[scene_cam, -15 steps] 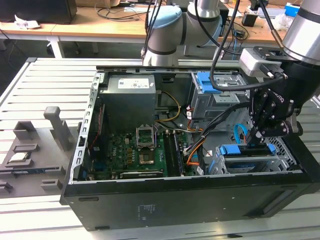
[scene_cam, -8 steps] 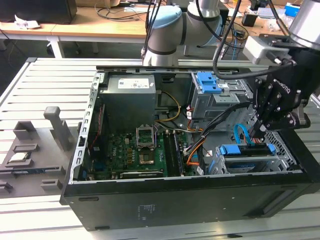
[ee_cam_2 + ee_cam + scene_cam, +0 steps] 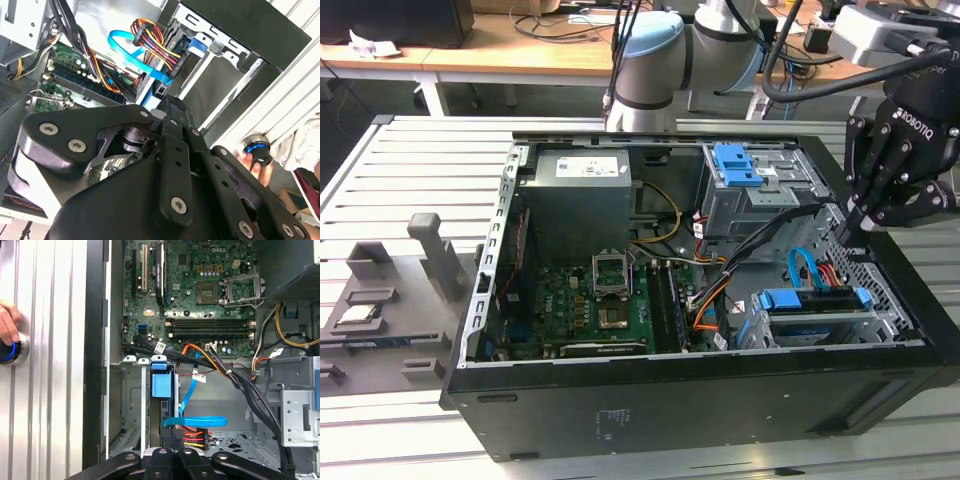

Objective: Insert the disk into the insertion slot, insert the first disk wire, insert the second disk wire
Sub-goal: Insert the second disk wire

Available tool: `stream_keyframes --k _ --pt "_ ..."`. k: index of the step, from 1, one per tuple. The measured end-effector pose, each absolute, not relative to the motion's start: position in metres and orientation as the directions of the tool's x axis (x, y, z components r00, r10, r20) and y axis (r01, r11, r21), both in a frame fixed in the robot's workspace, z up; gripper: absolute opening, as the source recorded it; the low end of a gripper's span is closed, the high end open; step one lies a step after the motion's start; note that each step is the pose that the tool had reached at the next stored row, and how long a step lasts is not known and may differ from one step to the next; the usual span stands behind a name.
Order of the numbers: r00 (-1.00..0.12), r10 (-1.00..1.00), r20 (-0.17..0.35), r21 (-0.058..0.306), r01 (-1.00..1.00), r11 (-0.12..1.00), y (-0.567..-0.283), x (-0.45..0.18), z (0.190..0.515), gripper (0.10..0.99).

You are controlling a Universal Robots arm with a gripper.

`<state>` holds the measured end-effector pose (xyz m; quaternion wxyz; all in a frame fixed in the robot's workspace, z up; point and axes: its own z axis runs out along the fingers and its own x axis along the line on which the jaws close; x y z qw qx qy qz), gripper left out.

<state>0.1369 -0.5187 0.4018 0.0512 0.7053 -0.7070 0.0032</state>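
Observation:
The disk (image 3: 810,300), carrying blue rails, lies inside the insertion slot (image 3: 880,322), the low grey cage at the case's front corner; the first wrist view shows the disk (image 3: 161,385) in the slot (image 3: 129,390) too. The first disk wire (image 3: 192,437), a red-orange-black bundle, and the second disk wire (image 3: 196,419), a light-blue cable, both end at the disk's rear edge. My gripper (image 3: 853,228) hovers just above that rear edge, shut, with nothing seen between its fingertips. Both wires (image 3: 152,35) (image 3: 132,55) arch just beyond my gripper (image 3: 167,102) in the second wrist view.
A taller grey cage with a blue latch (image 3: 740,165) stands behind the slot. The motherboard (image 3: 590,290) and power supply (image 3: 580,190) fill the case's other side. Black cables (image 3: 770,235) cross between the cages. A hand rests on a blue-lit knob (image 3: 10,347) outside the case.

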Motion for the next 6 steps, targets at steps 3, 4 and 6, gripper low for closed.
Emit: stream_keyframes --k 3,4,6 --pt "0.0 -0.997 0.077 0.068 -0.998 0.005 -0.5186 0.1369 0.402 0.106" --pt "0.0 -0.997 0.077 0.068 -0.998 0.005 -0.5186 0.1369 0.4021 0.106" --pt "0.0 -0.997 0.077 0.068 -0.998 0.005 -0.5186 0.1369 0.4021 0.106"
